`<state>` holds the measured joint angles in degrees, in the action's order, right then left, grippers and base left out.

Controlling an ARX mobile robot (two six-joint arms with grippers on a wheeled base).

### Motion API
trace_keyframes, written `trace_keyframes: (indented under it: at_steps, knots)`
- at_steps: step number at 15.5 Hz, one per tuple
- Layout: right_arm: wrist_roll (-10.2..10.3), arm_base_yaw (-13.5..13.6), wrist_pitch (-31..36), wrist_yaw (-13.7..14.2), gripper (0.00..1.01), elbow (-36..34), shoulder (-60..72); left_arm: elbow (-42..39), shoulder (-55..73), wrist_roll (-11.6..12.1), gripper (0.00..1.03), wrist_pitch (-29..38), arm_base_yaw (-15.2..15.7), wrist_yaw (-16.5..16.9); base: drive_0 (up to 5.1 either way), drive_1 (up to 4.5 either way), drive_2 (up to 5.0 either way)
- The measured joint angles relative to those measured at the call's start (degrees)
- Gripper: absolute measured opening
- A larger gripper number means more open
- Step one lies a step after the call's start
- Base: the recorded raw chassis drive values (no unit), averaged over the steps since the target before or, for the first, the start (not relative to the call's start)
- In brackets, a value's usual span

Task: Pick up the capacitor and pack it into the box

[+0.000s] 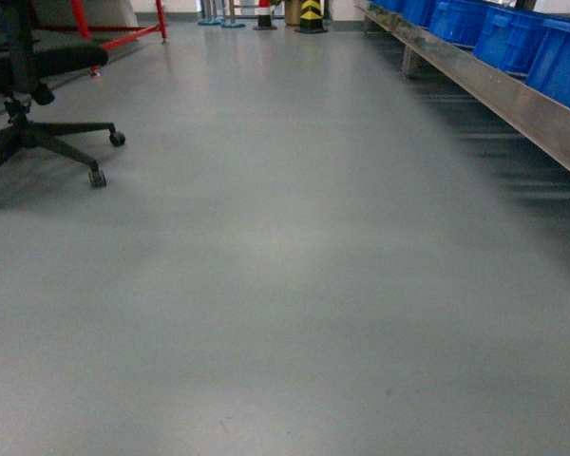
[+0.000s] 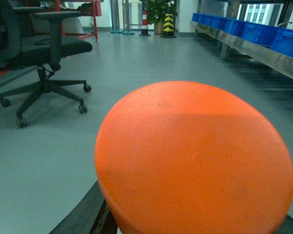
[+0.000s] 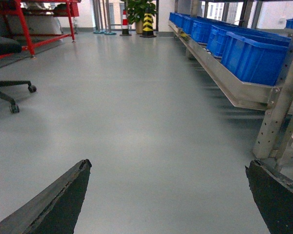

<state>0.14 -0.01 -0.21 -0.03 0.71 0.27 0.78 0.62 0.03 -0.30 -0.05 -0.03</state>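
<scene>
In the left wrist view a large round orange cap, the capacitor (image 2: 193, 156), fills the frame between the black fingers (image 2: 90, 209) of my left gripper (image 2: 195, 217). The gripper looks shut on it; its fingertips are hidden behind the orange face. In the right wrist view my right gripper (image 3: 168, 165) hangs open over bare grey floor, its two dark fingers (image 3: 63, 195) wide apart with nothing between them. The box is out of view. Neither gripper shows in the head view.
Grey floor (image 1: 285, 285) stretches ahead. A black office chair (image 1: 38, 104) stands at the left by a red frame (image 1: 123, 33). A metal rack (image 1: 513, 95) with blue bins (image 1: 513, 43) runs along the right. A yellow-black bollard (image 1: 311, 14) stands far off.
</scene>
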Motion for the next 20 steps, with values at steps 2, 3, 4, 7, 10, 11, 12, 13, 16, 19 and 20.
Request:
trace_keyframes:
  at_steps: [2,3,4,7,10,11,12,13,16,19,20]
  knots:
    - [0.0,0.0,0.11,0.02,0.98,0.0,0.0,0.0,0.0,-0.02,0.44,-0.02,0.0,0.0,-4.8,3.4,1.7]
    - [0.0,0.0,-0.13,0.0,0.98,0.0,0.0,0.0,0.0,-0.02,0.44,-0.15,0.0,-0.02,-4.8,3.42,1.7]
    - [0.0,0.0,-0.04,0.0,0.98,0.0,0.0,0.0,0.0,0.0,0.44,0.07,0.0,0.09,-4.8,3.42,1.7]
    - [0.0,0.0,-0.09,0.02,0.98,0.0,0.0,0.0,0.0,0.0,0.44,-0.09,0.0,0.02,-4.8,3.4,1.6]
    - [0.0,0.0,0.09,0.02,0.98,0.0,0.0,0.0,0.0,-0.02,0.44,0.0,0.0,-0.07,-4.7,3.54,1.6]
    - [0.0,0.0,-0.28,0.02,0.98,0.0,0.0,0.0,0.0,0.0,0.44,-0.11,0.0,0.02,-5.0,3.26,1.3]
    - [0.0,0.0,-0.11,-0.02,0.98,0.0,0.0,0.0,0.0,-0.02,0.44,-0.04,0.0,0.0,-5.0,3.26,1.3]
    - [0.0,0.0,0.2,0.02,0.98,0.0,0.0,0.0,0.0,0.0,0.44,-0.11,0.0,0.0,-5.0,3.26,1.3]
    - [0.0,0.0,0.07,0.04,0.98,0.0,0.0,0.0,0.0,-0.02,0.44,-0.07,0.0,-0.13,-4.9,3.03,1.7]
    - [0.0,0.0,0.0,0.02,0.98,0.0,0.0,0.0,0.0,0.0,0.44,-0.13,0.0,0.02,-5.0,2.48,2.5]
    - [0.0,0.0,-0.13,0.02,0.98,0.0,0.0,0.0,0.0,-0.02,0.44,-0.07,0.0,0.02,-5.0,2.48,2.5]
